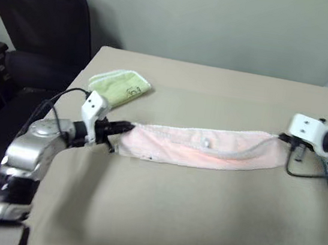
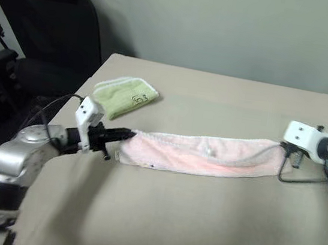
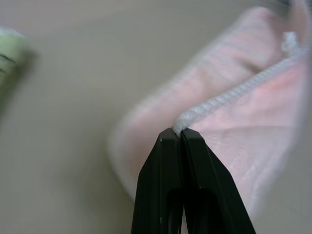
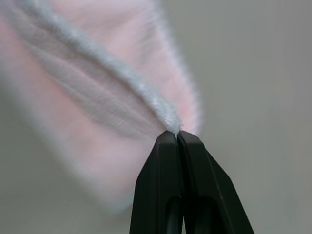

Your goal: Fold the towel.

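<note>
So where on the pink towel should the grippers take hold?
At the white edging of its two short ends, from either side: the towel hangs as a long strip, left gripper and right gripper shut on that edging.

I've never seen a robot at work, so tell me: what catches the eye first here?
A pale pink towel stretched in a long band across the middle of the beige table, pinched at each end by the left gripper and the right gripper, both shut on its white edging. Behind the left end lies a folded light green towel, near the table's far left corner.
</note>
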